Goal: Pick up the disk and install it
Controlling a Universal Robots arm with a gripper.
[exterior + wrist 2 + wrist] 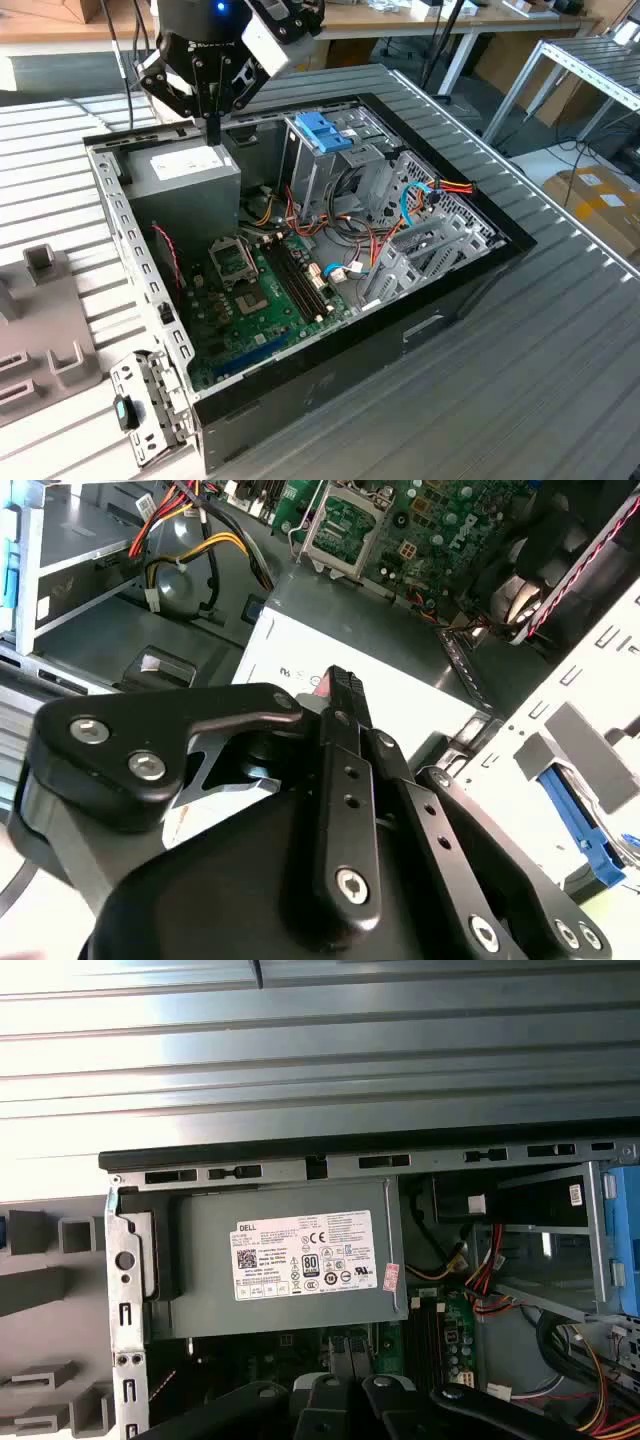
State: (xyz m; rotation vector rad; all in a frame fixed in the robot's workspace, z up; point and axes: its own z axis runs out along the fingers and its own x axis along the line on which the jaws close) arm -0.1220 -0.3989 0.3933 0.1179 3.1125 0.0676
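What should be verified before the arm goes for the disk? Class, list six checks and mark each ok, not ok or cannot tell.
1. The case is open, inside exposed: ok.
2. The hand carries nothing: ok.
3. The hand is open for a grasp: not ok, it is shut.
4. The hand is at the disk: not ok, it hangs over the grey power supply.
5. The disk is found: cannot tell; a blue plastic part lies outside the case wall in the second wrist view.
6. The bay in the upright metal cage is free: cannot tell.
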